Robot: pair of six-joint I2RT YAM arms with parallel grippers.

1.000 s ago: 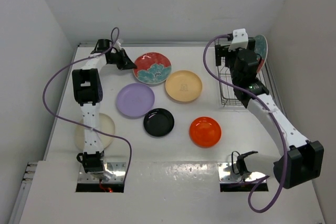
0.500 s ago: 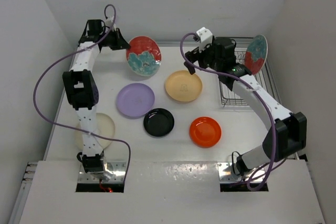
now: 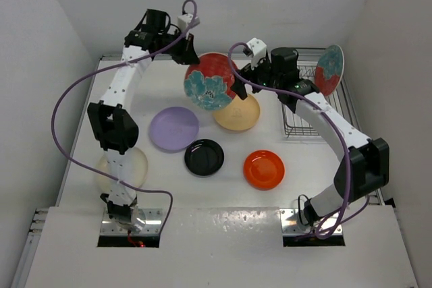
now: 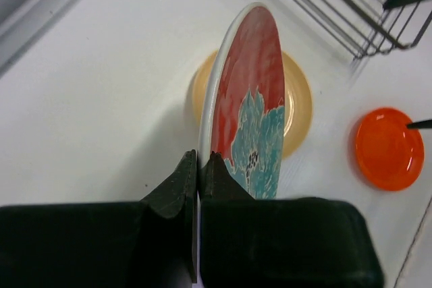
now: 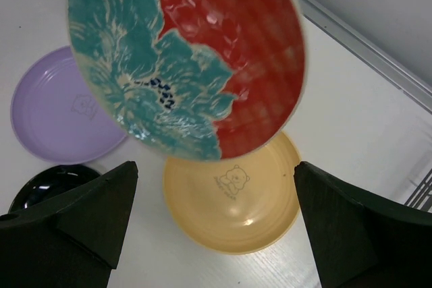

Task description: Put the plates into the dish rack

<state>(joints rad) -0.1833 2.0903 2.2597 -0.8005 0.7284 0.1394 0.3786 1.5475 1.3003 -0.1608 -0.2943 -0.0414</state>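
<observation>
Left tool (image 4: 199,161): clamped on rim of red flowered plate (image 3: 210,82), held tilted above the surface (image 3: 223,192).
Right tool (image 5: 209,217): spread wide, empty, facing that plate.
Dish rack (image 3: 302,109): far right, second flowered plate (image 3: 331,69) upright inside.

flowered plate (image 5: 189,59): red, teal | lavender plate (image 5: 57,116) | yellow plate (image 5: 236,197) (bear print) | black plate (image 3: 204,156) | orange plate (image 3: 264,168)

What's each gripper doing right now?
Left gripper: closed on the red flowered plate, at its rim.
Right gripper: open, holding nothing.
</observation>
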